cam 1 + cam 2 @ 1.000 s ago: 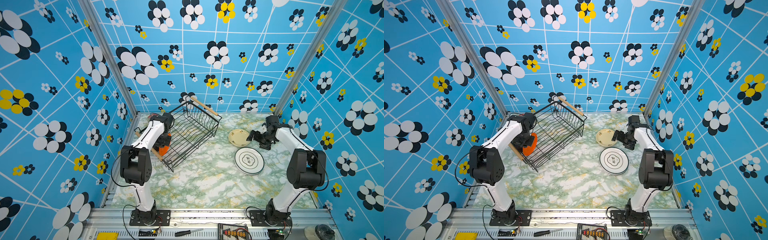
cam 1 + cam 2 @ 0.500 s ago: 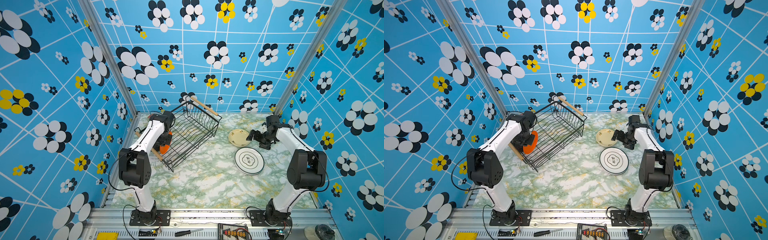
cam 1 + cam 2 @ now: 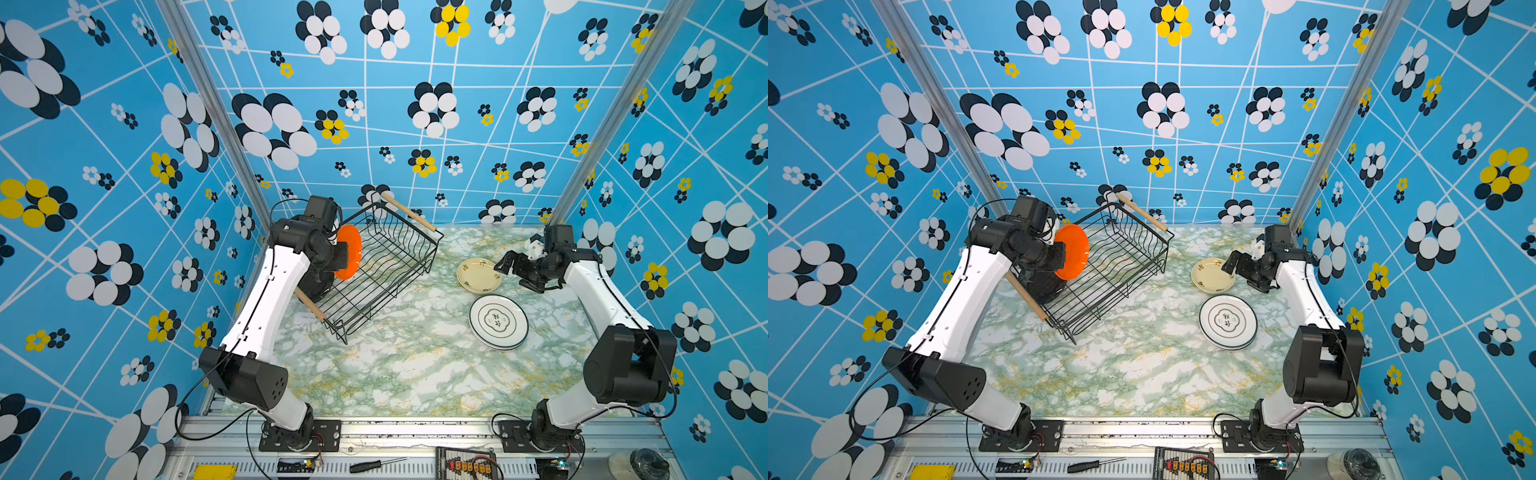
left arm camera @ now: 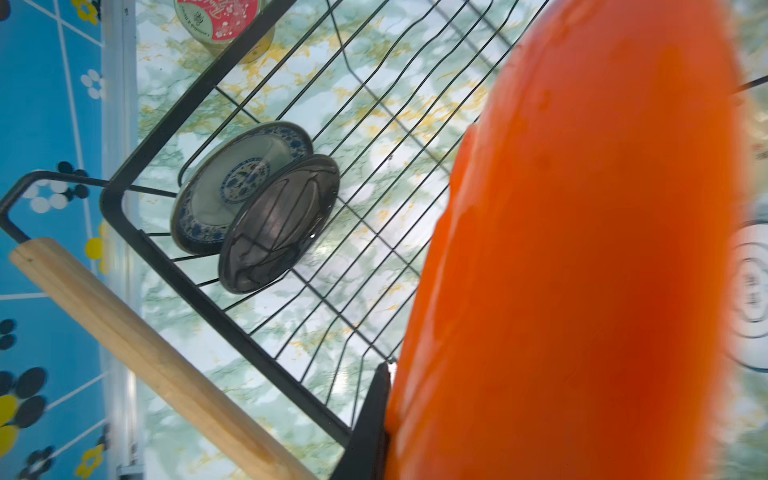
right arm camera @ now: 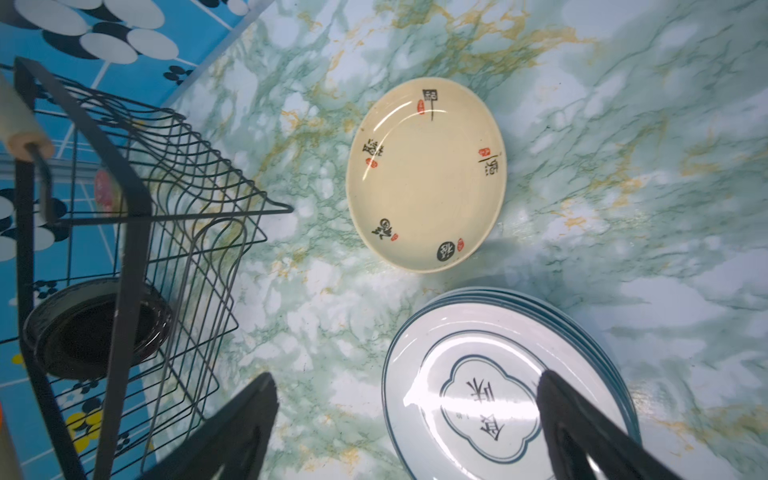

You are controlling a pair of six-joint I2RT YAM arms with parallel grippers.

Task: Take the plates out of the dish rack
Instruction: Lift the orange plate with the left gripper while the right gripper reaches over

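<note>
- Orange plate (image 3: 348, 251) pinched by its rim in left gripper (image 3: 340, 257), upright over dish rack (image 3: 432, 249), probably to clear the wires.
- Right gripper (image 3: 503, 262) wide, empty, beside cream plate (image 3: 478, 275).

You're looking at a plain orange plate (image 3: 348, 252), a black wire dish rack (image 3: 390, 257) with pale wooden handles (image 3: 409, 212), a cream plate (image 5: 426, 174) marked black and red, and a white plate (image 3: 498, 321) with dark rings, all over a green-and-gold-veined marble worktop (image 3: 395, 374).
</note>
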